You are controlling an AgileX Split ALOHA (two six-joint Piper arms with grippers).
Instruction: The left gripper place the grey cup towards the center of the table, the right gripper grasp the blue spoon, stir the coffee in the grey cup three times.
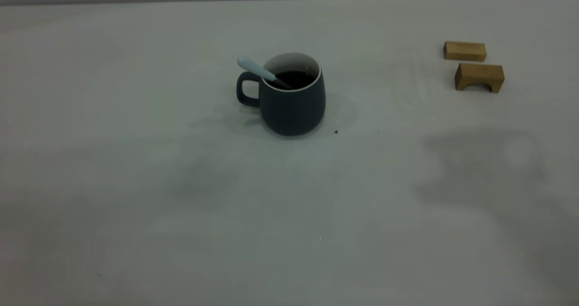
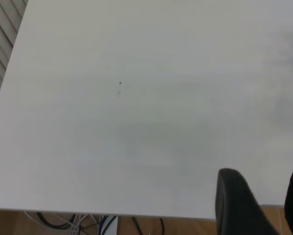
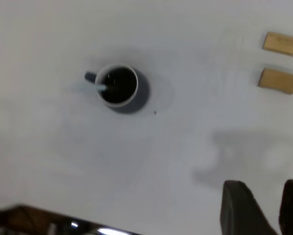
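Observation:
The grey cup [image 1: 294, 109] stands upright near the middle of the table [image 1: 135, 184], its handle pointing left in the exterior view. Dark coffee [image 1: 296, 78] fills it. The blue spoon [image 1: 253, 67] leans in the cup, bowl in the coffee, pale handle sticking out over the rim above the cup's handle. Neither arm shows in the exterior view. My right gripper [image 3: 264, 183] hangs high and well away from the cup [image 3: 141, 95], open and empty; the spoon [image 3: 90, 87] shows from above. My left gripper [image 2: 263, 172] is open and empty over the table's edge, with no cup in its view.
Two small wooden blocks [image 1: 464, 51] [image 1: 479, 76] lie at the far right of the table, also seen in the right wrist view as blocks [image 3: 281, 43] [image 3: 278, 81]. Cables [image 2: 63, 223] hang below the table edge near the left arm.

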